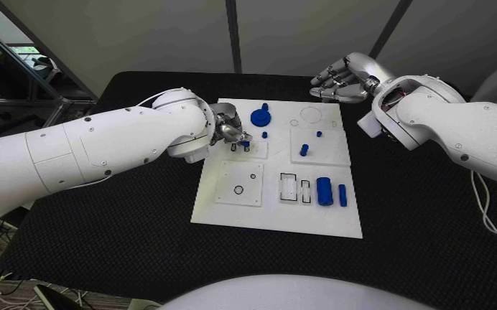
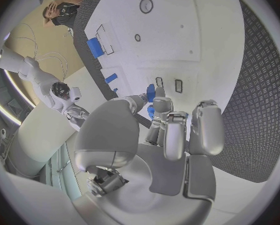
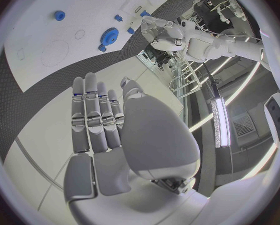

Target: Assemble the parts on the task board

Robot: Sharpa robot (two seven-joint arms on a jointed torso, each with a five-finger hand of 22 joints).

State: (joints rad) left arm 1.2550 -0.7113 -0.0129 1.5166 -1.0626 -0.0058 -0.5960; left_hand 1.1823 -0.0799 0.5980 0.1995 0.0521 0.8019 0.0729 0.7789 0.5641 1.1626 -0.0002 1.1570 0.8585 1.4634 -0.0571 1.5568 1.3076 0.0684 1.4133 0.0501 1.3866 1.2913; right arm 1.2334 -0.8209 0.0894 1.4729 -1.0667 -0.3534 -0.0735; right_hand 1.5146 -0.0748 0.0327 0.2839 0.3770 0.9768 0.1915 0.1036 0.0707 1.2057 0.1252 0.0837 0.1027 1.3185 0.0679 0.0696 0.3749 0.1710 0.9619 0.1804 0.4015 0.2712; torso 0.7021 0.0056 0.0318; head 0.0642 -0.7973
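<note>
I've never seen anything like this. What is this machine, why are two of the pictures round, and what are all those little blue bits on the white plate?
It is a robot with two white arms ending in silver hands. The square picture looks down from its head; each round one comes from a fisheye camera at a wrist, behind that hand. On the black table lies a white board carrying small blue parts to be fitted together: a round blue gear, a blue cylinder and some small pegs. The left hand pinches a small blue piece over the board. The right hand hovers beyond the board's far edge, fingers straight, holding nothing.
</note>
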